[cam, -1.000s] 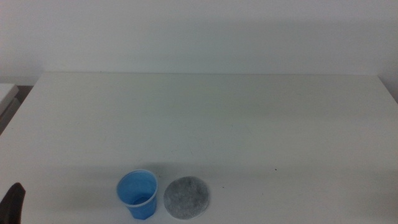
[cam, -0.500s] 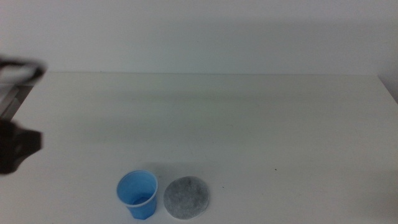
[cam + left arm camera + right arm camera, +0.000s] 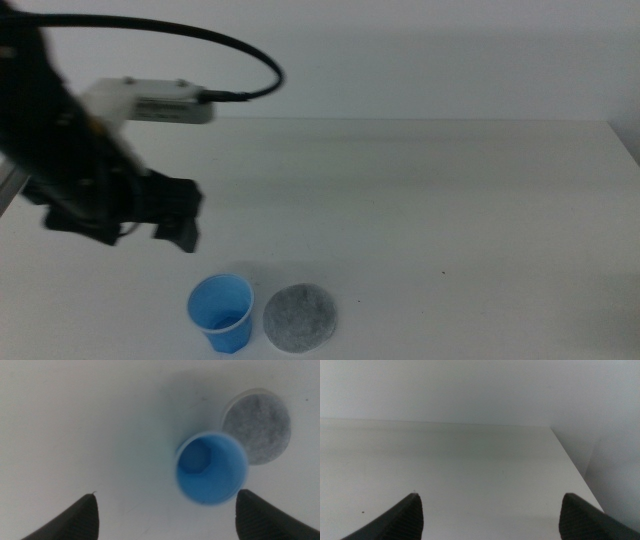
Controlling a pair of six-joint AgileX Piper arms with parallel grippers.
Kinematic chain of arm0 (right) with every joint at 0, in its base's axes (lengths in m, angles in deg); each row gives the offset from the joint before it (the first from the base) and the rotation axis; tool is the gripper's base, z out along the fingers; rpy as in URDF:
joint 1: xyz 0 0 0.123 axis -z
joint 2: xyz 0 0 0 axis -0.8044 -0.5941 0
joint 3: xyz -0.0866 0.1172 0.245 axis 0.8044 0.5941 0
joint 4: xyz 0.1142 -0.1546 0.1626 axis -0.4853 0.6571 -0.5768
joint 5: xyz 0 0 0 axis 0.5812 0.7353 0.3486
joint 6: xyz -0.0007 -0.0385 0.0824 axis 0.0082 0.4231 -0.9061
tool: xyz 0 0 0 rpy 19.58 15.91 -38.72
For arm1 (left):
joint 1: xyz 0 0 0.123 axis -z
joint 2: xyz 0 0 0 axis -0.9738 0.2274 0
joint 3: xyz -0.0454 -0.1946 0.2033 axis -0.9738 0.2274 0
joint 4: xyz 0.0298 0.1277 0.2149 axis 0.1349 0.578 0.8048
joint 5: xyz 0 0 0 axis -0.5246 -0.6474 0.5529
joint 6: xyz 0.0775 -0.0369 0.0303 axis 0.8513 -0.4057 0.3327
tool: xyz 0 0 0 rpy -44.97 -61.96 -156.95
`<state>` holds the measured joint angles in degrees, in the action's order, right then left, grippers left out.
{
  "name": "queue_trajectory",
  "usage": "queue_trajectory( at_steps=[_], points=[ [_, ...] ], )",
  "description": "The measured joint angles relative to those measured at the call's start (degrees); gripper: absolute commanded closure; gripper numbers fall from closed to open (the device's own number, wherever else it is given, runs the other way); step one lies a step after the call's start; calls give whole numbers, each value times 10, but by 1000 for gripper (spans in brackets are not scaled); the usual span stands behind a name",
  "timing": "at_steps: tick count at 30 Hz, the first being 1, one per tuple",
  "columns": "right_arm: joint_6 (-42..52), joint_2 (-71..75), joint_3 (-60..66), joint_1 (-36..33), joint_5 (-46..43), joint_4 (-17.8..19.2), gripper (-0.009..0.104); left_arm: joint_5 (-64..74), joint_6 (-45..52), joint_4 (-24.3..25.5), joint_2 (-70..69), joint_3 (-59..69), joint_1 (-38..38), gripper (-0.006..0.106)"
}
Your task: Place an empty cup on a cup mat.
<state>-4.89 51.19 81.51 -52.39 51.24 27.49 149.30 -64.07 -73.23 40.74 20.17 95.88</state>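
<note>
The light-blue cup (image 3: 222, 311) stands upright and empty near the table's front edge, left of centre. The round speckled grey cup mat (image 3: 299, 317) lies flat just to its right, close beside it. My left gripper (image 3: 172, 217) has come in from the left and hangs above the table, up and left of the cup, touching nothing. In the left wrist view its jaws are wide apart, with the cup (image 3: 212, 468) ahead between them and the mat (image 3: 257, 426) mostly beyond the right jaw. My right gripper (image 3: 490, 510) is open over bare table and is out of the middle view.
The white table (image 3: 420, 190) stretches wide to the back and right. Its right edge (image 3: 572, 467) shows in the right wrist view. A black cable (image 3: 190, 35) arcs over the left arm.
The left arm has swung in from the left edge and now hangs over the table near the cup. The cup and mat have not moved.
</note>
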Motion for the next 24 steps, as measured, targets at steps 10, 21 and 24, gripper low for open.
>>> queue_trajectory(
  at_steps=[10,21,24],
  points=[
    [0,0,0,0,0,0,2,-31,-14,1,98,-7,26,7],
    [0,0,0,0,0,0,2,-37,-8,-17,160,0,26,7],
    [0,0,0,0,0,0,2,-39,-1,-17,175,21,26,7]
  ],
)
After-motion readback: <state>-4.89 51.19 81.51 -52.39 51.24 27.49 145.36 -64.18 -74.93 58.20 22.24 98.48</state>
